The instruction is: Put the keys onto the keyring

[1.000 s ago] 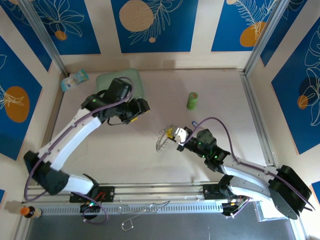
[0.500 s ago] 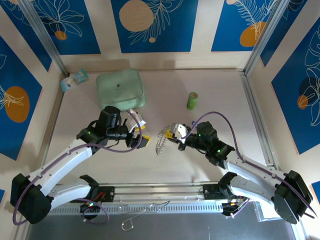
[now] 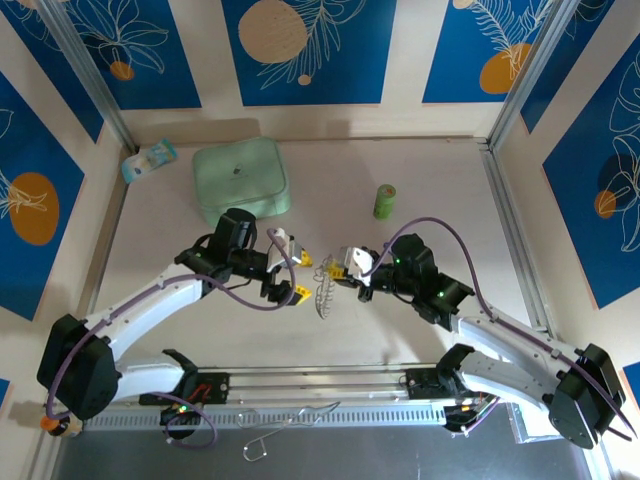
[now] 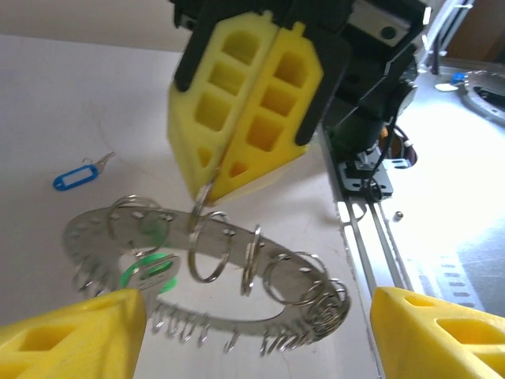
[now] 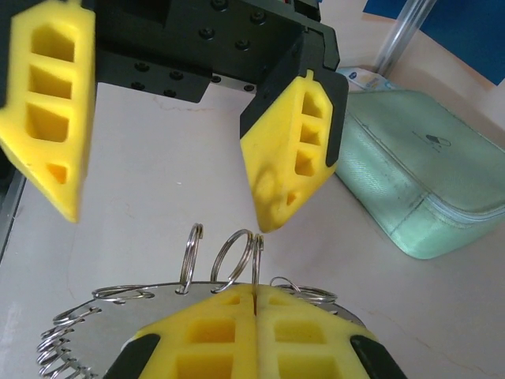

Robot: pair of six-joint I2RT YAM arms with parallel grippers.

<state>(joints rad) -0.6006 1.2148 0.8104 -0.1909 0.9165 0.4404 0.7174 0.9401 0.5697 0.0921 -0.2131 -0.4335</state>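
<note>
Right tool [image 4: 211,186] clenched on the rim of the keyring [image 4: 118,229], a flat silvery perforated oval fringed with wire loops, held above the bench [image 3: 330,180]; left tool [image 3: 301,277] spread wide beside it; blue key [image 4: 77,175] lies on the bench

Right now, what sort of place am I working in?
Probably a purpose-built robot test cell, not a home: a pale table boxed in by blue leaf-print wall panels, aluminium frame posts, and a metal mounting rail at the near edge.
</note>
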